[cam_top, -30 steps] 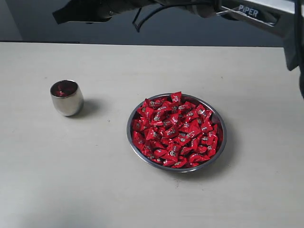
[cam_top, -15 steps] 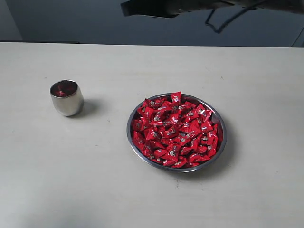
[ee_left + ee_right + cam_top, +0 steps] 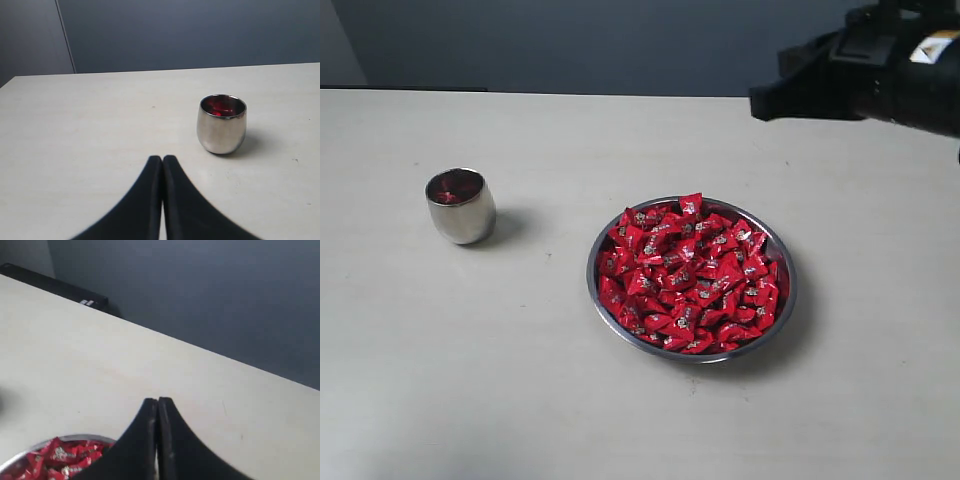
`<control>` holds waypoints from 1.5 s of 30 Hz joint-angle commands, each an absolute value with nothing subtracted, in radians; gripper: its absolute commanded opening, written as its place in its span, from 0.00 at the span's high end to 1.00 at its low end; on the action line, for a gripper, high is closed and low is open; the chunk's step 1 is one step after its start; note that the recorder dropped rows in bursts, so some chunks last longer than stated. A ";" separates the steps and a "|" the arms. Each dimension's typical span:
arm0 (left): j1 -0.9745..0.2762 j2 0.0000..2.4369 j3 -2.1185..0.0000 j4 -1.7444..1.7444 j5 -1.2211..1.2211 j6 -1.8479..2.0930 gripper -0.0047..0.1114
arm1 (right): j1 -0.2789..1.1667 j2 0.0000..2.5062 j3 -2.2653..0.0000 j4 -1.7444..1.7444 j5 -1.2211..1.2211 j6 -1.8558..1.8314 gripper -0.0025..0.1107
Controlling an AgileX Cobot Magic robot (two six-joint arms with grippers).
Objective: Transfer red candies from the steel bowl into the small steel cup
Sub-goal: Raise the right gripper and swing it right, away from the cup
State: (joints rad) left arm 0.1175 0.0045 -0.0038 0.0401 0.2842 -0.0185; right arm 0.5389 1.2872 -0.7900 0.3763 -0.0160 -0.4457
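A pale cream tabletop (image 3: 500, 400) fills most of the exterior view. Its surface is matte, with a few faint specks and scuffs. Behind its far edge stands a dark blue-grey wall (image 3: 570, 40). At the far left of that view, a lighter grey panel (image 3: 335, 45) meets the wall. The left wrist view shows the two joined along 1 thin seam (image 3: 65, 37). In the right wrist view, a long black bar (image 3: 55, 286) runs along the tabletop's edge at the foot of the wall. It carries a small white label (image 3: 87, 302) near 1 end. Whether the bar rests on the tabletop cannot be told.
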 commanded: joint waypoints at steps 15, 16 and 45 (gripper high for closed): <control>0.118 0.000 0.000 0.038 0.285 -0.020 0.96 | 0.459 1.133 -0.425 0.524 -0.044 -0.450 0.98; 0.118 0.000 0.000 0.038 0.285 -0.020 0.96 | 0.459 1.143 -0.425 0.524 -0.023 -0.450 0.98; 0.118 0.000 0.000 0.038 0.285 -0.020 0.96 | 0.560 1.355 -0.541 0.504 -0.218 -0.418 0.98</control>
State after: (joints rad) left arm 0.1175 0.0045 -0.0038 0.0401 0.2842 -0.0185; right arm 0.5555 1.3967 -0.5360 0.5064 -0.1697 -0.4283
